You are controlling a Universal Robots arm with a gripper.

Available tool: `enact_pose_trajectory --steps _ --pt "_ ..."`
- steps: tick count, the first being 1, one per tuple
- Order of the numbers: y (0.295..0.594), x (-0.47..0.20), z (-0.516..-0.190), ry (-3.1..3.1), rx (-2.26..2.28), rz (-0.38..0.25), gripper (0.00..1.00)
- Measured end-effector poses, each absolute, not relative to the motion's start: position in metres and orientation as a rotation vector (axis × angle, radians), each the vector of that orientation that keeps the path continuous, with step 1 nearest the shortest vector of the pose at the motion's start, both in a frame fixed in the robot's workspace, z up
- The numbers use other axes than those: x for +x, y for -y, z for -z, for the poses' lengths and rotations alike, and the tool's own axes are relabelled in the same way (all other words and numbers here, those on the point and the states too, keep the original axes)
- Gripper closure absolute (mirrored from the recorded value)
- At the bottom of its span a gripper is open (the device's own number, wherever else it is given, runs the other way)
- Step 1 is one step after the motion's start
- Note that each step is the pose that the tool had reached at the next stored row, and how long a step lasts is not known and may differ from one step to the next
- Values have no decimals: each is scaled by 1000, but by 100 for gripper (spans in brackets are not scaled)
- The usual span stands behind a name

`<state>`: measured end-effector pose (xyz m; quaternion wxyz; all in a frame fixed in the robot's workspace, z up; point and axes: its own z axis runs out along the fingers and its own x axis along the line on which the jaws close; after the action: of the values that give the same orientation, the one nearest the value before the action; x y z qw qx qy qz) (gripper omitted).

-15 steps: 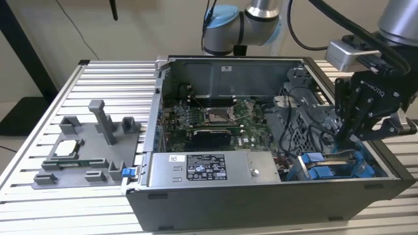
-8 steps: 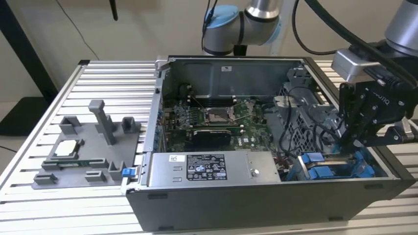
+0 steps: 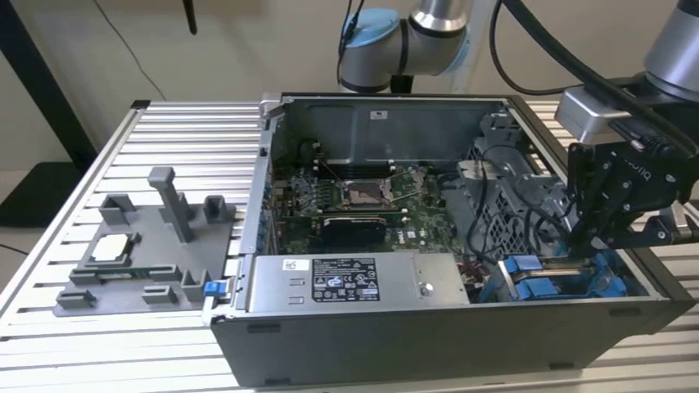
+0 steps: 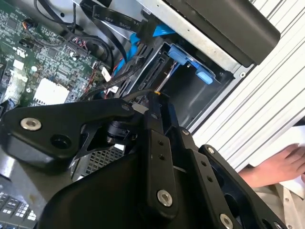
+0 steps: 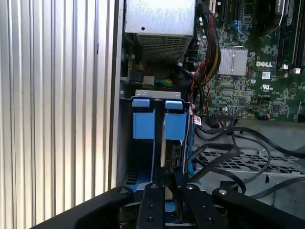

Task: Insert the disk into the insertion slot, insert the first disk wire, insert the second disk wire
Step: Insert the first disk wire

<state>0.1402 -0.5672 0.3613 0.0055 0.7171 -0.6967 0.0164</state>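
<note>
Disk (image 5: 174,155) stands in the slot (image 5: 158,94), gripper (image 5: 170,180) right at its end; cannot tell whether the jaws clamp it.

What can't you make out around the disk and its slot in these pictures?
- Near end of the disk: first wrist view, covered by the pincer.
- Inside of the insertion slot: exterior view, blocked by the case's near wall and the blue bracket.
- Most of a person's hand: second wrist view, cut off by the picture edge.
</note>
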Motion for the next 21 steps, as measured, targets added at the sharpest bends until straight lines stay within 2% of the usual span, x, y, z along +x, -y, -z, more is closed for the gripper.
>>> enact_pose_trajectory --steps 9,14,21 --pt "567 140 -355 2191 2254 -41 100" --pt "567 143 -353 2217 2280 10 100" --pt "567 146 -347 2217 2280 8 100"
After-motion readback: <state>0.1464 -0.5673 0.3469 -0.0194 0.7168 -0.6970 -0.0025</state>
